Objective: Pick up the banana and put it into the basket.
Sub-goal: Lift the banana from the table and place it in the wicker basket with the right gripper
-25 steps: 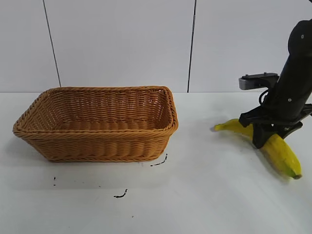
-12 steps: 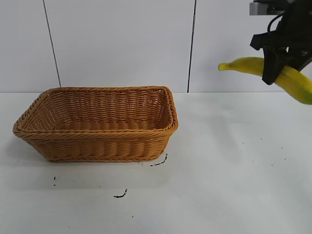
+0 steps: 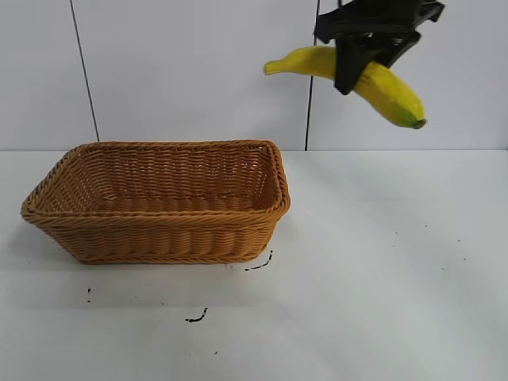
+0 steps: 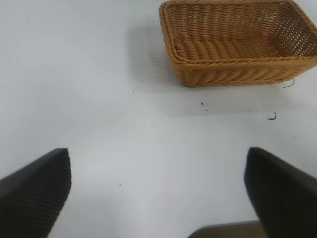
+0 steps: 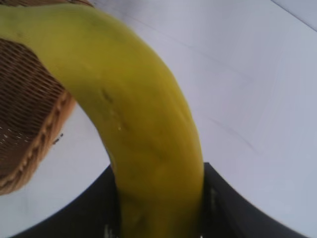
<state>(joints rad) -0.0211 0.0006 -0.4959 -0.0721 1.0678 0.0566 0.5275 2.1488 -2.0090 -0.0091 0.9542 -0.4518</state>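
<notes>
At the bottom of the left wrist view we see the left gripper (image 4: 158, 198), its two dark fingers (image 4: 34, 191) spread wide apart in the lower corners of the frame with nothing between them, hovering over the bare white table (image 4: 99, 99); the basket (image 4: 237, 44) sits in the upper right of that frame, well apart from the fingers. In the right wrist view the banana (image 5: 143, 124) fills the middle of the frame, its lower part wedged between the black jaws of the right gripper (image 5: 161, 218), so we read that gripper as closed around the fruit. In the exterior view, small dark marks (image 3: 197, 317) lie on the table in the lower middle, just in front of the basket (image 3: 159, 234), which stands at centre left. Farther back and high in the upper right, the right gripper (image 3: 349, 75) reaches down from the top edge and clamps the banana (image 3: 389, 91) near its middle; the fruit hangs in the air, tilted, one end pointing left and the greenish end lower right, above and to the right of the basket's right rim. We see no readable writing anywhere.
</notes>
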